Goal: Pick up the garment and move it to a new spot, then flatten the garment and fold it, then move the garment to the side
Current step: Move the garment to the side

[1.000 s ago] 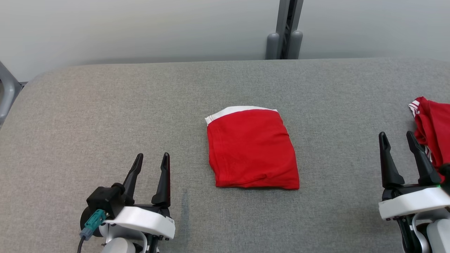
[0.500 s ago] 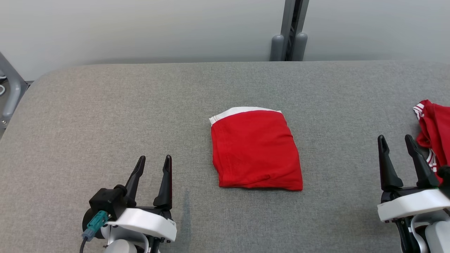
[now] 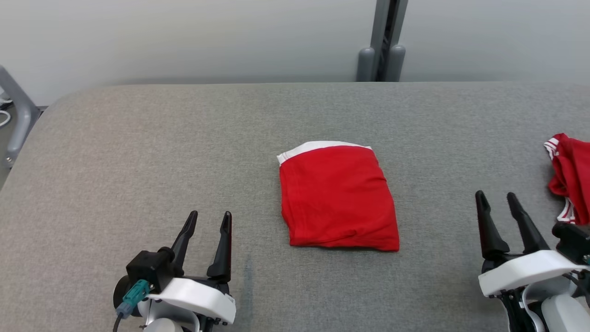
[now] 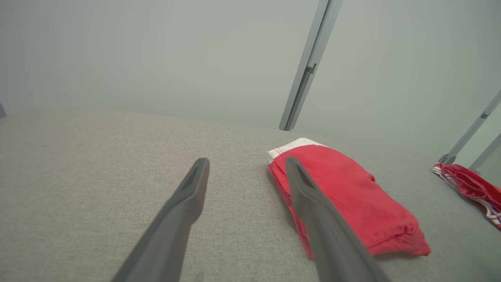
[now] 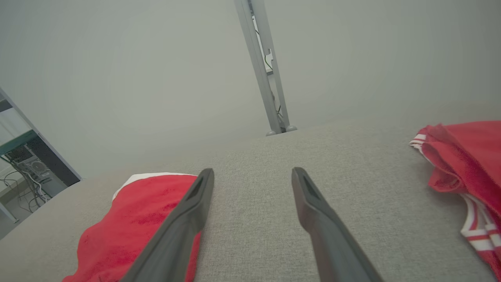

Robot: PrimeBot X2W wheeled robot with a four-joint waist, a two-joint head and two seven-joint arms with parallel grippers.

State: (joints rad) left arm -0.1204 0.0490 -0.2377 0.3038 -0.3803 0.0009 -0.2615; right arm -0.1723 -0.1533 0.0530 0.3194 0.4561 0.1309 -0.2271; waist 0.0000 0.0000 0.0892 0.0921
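A red garment [image 3: 339, 198] with a white band along its far edge lies folded into a neat rectangle in the middle of the grey cloth-covered table [image 3: 138, 138]. It also shows in the left wrist view [image 4: 352, 203] and the right wrist view [image 5: 133, 223]. My left gripper [image 3: 210, 215] hovers open near the front edge, left of the garment and apart from it, with nothing between its fingers [image 4: 246, 161]. My right gripper [image 3: 495, 195] is open and empty too, well to the garment's right [image 5: 253, 171].
A second red garment [image 3: 569, 175] with white stripes lies crumpled at the table's right edge, just right of my right gripper [image 5: 465, 164]. A grey post [image 3: 382, 46] stands behind the table against the pale wall. A grey metal frame [image 3: 14, 115] rises at the far left.
The head camera has shifted slightly, sliding the whole picture right. The left gripper has barely moved, the right one has sunk a little and moved left, away from the crumpled garment. The folded garment stays put.
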